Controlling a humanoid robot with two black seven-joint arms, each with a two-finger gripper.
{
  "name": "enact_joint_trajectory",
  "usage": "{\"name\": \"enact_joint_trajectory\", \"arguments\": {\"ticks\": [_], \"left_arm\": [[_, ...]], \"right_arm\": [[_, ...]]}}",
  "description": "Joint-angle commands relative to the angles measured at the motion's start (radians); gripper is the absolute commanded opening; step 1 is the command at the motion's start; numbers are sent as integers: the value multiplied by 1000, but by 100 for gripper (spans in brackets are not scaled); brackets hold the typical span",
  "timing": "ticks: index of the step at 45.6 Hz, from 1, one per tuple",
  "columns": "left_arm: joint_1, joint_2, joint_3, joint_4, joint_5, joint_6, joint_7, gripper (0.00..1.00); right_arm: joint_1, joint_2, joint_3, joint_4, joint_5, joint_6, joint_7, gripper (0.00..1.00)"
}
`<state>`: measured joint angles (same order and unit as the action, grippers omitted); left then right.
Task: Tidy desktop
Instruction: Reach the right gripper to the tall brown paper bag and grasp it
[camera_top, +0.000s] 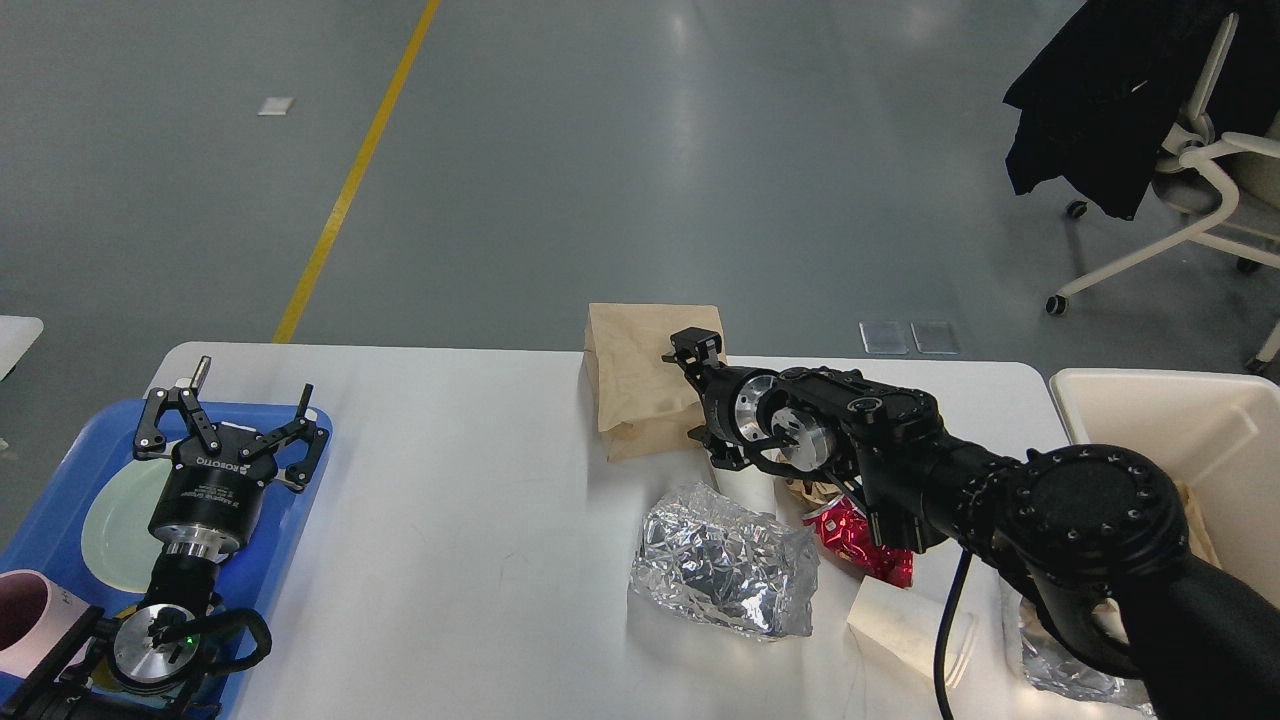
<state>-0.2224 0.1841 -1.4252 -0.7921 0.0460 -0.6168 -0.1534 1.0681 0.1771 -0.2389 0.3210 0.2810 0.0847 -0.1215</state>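
The white desktop (450, 480) holds litter in its right half. A brown paper bag (640, 370) lies at the far edge. My right gripper (697, 392) reaches in from the lower right and stands open at the bag's right edge, one finger over the bag's top corner. Its arm hides whatever stands just right of the bag. A crumpled foil sheet (720, 560), a crushed red can (860, 545) and a tipped white paper cup (900, 625) lie nearer me. My left gripper (232, 415) is open and empty above the blue tray (60, 500).
A cream bin (1150, 400) stands off the table's right end. The blue tray carries a pale green plate (115, 520) and a pink cup (25, 610). A crumpled brown paper ball (805, 492) and a foil piece (1060, 665) peek out from under my right arm.
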Motion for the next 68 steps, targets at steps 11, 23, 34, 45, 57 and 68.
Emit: {"name": "enact_joint_trajectory", "arguments": {"ticks": [11, 23, 34, 45, 57, 68], "left_arm": [[0, 0, 0, -1, 0, 0, 0, 97], [0, 0, 0, 1, 0, 0, 0, 97], [0, 0, 0, 1, 0, 2, 0, 97], [0, 0, 0, -1, 0, 0, 0, 97], [0, 0, 0, -1, 0, 0, 0, 97], [0, 0, 0, 1, 0, 0, 0, 97]], "right_arm": [[-10, -1, 24, 10, -3, -2, 13, 97], [-17, -1, 24, 18, -6, 6, 13, 51], [-25, -1, 24, 16, -6, 0, 14, 55], [-25, -1, 23, 1, -6, -9, 14, 50], [-36, -2, 23, -23, -31, -6, 14, 39], [-42, -2, 23, -14, -60, 7, 13, 0]]}}
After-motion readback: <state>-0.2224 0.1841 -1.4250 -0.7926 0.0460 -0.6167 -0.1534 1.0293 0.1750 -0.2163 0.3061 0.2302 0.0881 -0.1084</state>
